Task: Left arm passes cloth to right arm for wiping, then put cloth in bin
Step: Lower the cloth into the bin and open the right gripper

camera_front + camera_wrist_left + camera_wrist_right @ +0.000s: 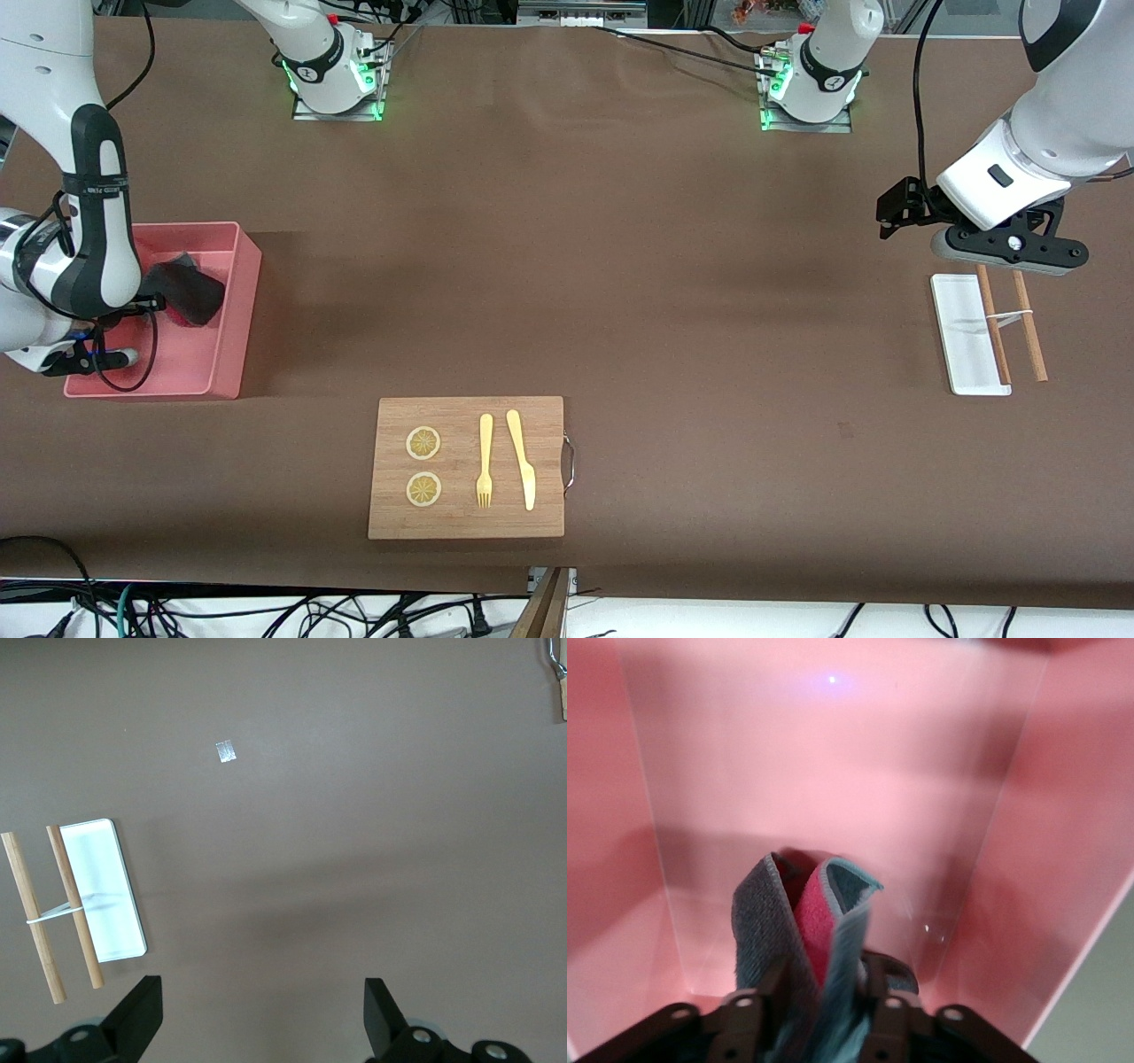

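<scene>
The cloth (766, 904), dark grey with a pink-red inner face, hangs inside the pink bin (833, 771). It stands between the fingers of my right gripper (824, 979), whose jaws are partly apart around it, and its teal edge is blurred. From the front the cloth (186, 288) shows as a dark bundle in the bin (237, 310) at the right arm's end of the table, with the right hand hidden by its own arm. My left gripper (263, 1001) is open and empty, waiting above bare table beside a white tray (961, 337).
Two wooden sticks (1028, 323) joined by a band lie against the white tray (102, 890). A wooden board (467, 467) with a fork, a knife and two lemon slices sits near the front edge. A small silver scrap (226, 751) lies on the table.
</scene>
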`<state>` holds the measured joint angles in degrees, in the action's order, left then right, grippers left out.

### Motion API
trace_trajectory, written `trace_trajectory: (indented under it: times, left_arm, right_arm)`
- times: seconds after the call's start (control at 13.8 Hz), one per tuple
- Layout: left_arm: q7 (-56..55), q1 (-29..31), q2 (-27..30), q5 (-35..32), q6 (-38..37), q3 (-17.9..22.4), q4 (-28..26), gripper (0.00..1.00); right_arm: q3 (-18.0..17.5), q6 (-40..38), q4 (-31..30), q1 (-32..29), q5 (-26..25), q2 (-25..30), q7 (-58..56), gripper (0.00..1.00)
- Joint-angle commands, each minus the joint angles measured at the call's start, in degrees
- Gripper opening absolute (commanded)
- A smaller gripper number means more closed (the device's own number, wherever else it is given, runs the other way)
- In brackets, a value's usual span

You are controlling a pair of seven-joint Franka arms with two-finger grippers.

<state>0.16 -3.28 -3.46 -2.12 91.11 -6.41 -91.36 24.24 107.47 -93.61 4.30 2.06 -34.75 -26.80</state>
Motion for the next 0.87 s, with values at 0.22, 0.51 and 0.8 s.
trace_trajectory:
  times: [0.22, 0.51, 0.8]
  left_arm:
    - [0.2, -0.1, 0.6, 0.5, -1.3, 0.0, 0.3, 1.00]
    - [0.2, -0.1, 0.6, 0.5, -1.3, 0.0, 0.3, 1.00]
    - [0.2, -0.1, 0.6, 0.5, -1.3, 0.0, 0.3, 1.00]
  right_arm:
    - [-0.3, -3.0, 1.2, -0.3, 1.1, 8.5, -0.6, 1.00]
    - [-4.4, -9.2, 2.6, -0.3, 0.2, 16.3, 0.3, 1.00]
    - [-10.9, -16.0, 2.6, -0.3, 0.1, 23.7, 0.7, 1.00]
